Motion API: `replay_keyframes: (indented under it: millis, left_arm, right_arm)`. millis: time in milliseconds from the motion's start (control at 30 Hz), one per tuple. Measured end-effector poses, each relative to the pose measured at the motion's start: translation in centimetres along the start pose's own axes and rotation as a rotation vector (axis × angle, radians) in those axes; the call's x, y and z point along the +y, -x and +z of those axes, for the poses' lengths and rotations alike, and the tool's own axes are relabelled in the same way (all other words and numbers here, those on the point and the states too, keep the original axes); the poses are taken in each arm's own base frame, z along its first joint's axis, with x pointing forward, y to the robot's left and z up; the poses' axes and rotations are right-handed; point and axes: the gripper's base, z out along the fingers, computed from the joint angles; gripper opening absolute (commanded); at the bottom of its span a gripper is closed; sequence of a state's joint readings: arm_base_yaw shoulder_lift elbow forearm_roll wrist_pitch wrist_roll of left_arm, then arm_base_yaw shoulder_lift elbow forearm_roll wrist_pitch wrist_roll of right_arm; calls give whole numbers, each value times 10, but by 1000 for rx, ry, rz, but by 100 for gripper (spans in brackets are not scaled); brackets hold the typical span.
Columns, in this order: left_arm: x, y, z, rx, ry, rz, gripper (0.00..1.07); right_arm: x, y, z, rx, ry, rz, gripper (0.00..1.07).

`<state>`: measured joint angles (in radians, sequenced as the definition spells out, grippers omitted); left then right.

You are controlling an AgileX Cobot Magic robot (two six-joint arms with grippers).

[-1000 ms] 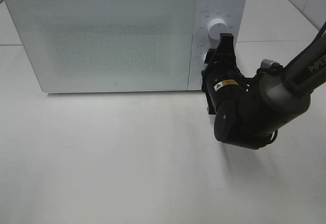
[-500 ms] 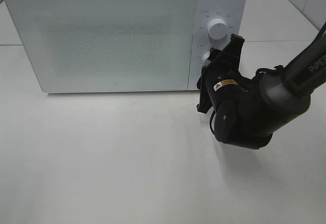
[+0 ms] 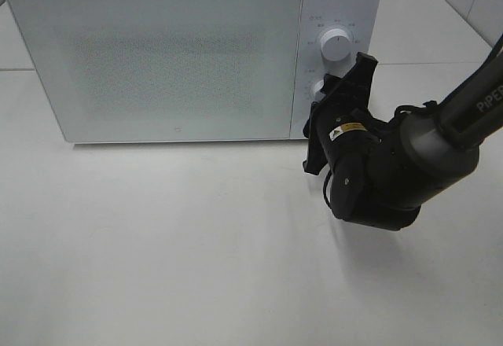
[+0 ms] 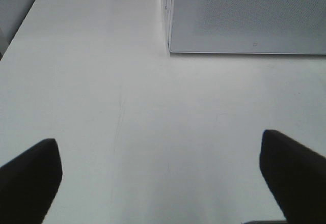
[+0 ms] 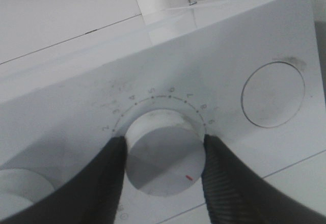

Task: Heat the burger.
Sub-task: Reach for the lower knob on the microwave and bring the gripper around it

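Pads (image 5: 108, 183) of the right gripper (image 5: 164, 150) are squeezing the microwave's (image 3: 157, 63) lower dial (image 5: 163, 158). Twisting squarely about its axis is looking safest, keeping that pinch firm.

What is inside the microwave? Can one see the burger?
The inside cannot be seen: the door of the microwave is shut and its dotted window hides the interior. No burger shows in any view. Outside, the right gripper clamps the lower dial.
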<state>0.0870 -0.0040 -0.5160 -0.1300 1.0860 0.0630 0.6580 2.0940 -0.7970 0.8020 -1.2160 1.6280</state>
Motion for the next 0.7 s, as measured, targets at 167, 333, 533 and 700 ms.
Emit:
replay_keyframes:
  millis: [167, 333, 533, 700]
  left_arm:
    - [0, 0, 0, 0, 0, 0, 98]
    - [0, 0, 0, 0, 0, 0, 98]
    - [0, 0, 0, 0, 0, 0, 98]
    - [0, 0, 0, 0, 0, 0, 98]
  right_arm:
    - [0, 0, 0, -2, 0, -2, 7]
    - [0, 0, 0, -5, 0, -4, 12]
    - [0, 1, 0, -14, 0, -15, 29]
    - [0, 3, -1, -30, 1, -15, 48]
